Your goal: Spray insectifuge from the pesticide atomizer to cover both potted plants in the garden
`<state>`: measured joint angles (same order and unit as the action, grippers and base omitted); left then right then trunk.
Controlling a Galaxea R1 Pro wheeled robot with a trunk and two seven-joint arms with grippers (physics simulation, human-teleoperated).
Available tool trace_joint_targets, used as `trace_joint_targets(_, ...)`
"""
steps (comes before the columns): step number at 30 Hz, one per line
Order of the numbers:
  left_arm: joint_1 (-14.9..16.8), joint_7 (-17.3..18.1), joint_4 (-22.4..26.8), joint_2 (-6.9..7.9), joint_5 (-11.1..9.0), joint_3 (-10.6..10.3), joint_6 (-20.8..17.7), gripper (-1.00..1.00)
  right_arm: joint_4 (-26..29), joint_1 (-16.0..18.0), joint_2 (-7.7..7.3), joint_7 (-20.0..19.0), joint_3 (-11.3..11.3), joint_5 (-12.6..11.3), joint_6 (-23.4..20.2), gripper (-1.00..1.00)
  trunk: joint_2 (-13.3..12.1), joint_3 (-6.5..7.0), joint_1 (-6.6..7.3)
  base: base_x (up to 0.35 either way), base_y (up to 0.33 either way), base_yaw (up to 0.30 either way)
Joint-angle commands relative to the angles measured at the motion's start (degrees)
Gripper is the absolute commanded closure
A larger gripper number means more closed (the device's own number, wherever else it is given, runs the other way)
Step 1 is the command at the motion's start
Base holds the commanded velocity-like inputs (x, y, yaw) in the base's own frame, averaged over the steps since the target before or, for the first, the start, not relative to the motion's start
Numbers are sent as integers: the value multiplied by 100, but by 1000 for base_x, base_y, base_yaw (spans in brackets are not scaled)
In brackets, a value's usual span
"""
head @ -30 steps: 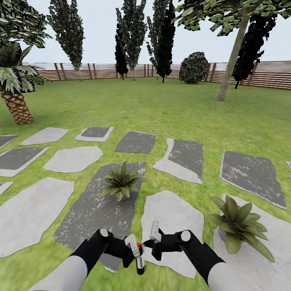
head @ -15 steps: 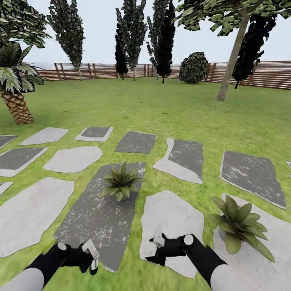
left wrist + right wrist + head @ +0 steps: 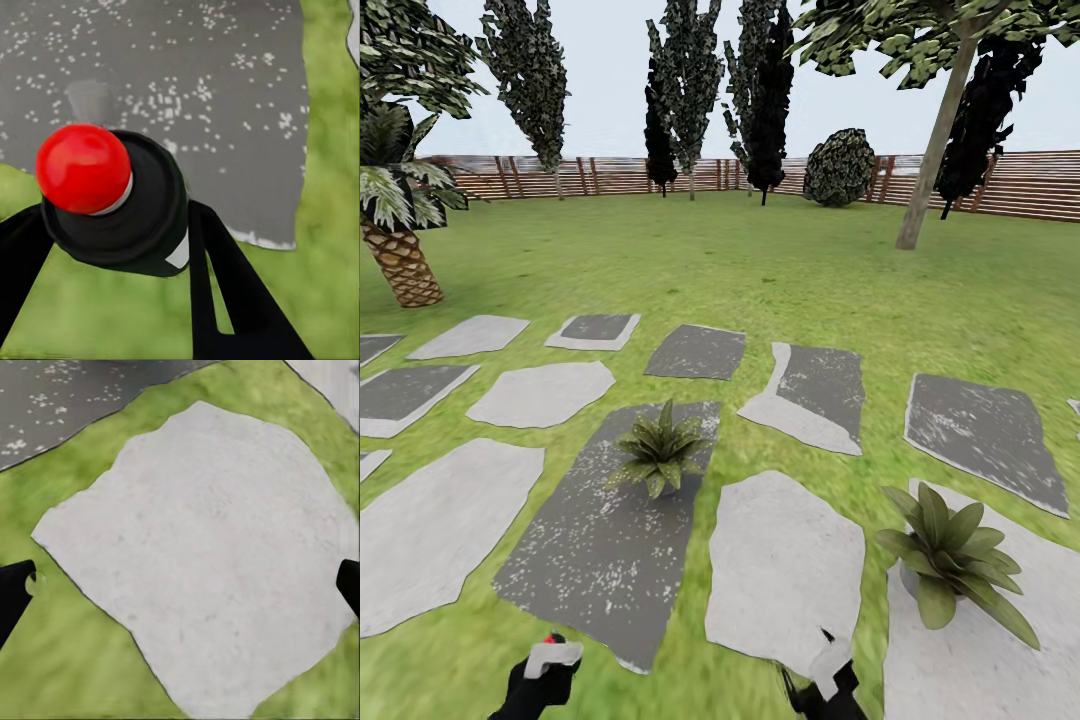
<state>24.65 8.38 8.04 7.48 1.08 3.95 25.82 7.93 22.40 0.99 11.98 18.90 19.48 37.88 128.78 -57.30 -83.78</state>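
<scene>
The pesticide atomizer (image 3: 112, 202) stands between the black fingers of my left gripper (image 3: 112, 232), dark body end-on with a red nozzle tip (image 3: 549, 637) on top. My left gripper (image 3: 545, 668) sits low at the head view's bottom left, over grass beside a dark speckled stone (image 3: 600, 520). One potted plant (image 3: 658, 452) stands on that stone, well ahead of the gripper. The other potted plant (image 3: 948, 552) is on a pale stone at the right. My right gripper (image 3: 180, 585) is open and empty above a light stone (image 3: 202, 555), and also sits at the bottom edge (image 3: 823, 675).
The lawn (image 3: 780, 270) carries several flat grey and dark stepping stones (image 3: 815, 395). A palm trunk (image 3: 402, 262) stands at the left and a tree trunk (image 3: 935, 150) at the back right. A slatted wooden fence (image 3: 1020, 185) closes the far side.
Both arms have drawn back and down to the bottom edge of the head view. The left gripper carried the atomizer leftward, away from the right gripper. The plants stayed put.
</scene>
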Motion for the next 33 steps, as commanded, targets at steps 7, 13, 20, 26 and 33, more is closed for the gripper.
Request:
trace_joint_targets(7, -123, -21, -57, 38, -601, 45, 143, 100, -45, -265, 65, 449, 0, -350, 142, -100, 2, -4, 1, 0, 0, 0)
trace_joint_targets(13, -197, -21, -43, 34, -592, 45, 143, 100, -40, -263, 50, 449, 5, -287, 141, -100, 2, -4, 1, 0, 0, 0)
trace_joint_targets(20, -206, -21, -39, 34, -591, 45, 150, 100, -29, -262, 33, 462, -1, -312, 149, -100, 2, -4, 1, -228, 0, 0)
trace_joint_targets(26, -206, -21, -32, 34, -591, 45, 149, 100, -32, -262, 19, 468, -8, -313, 149, -100, 2, -4, 1, -334, 0, -112)
trace_joint_targets(33, -213, -21, -30, 34, -591, 45, 146, 100, -35, -262, 15, 472, -9, -314, 149, -100, 2, -4, 1, -327, 0, -288)
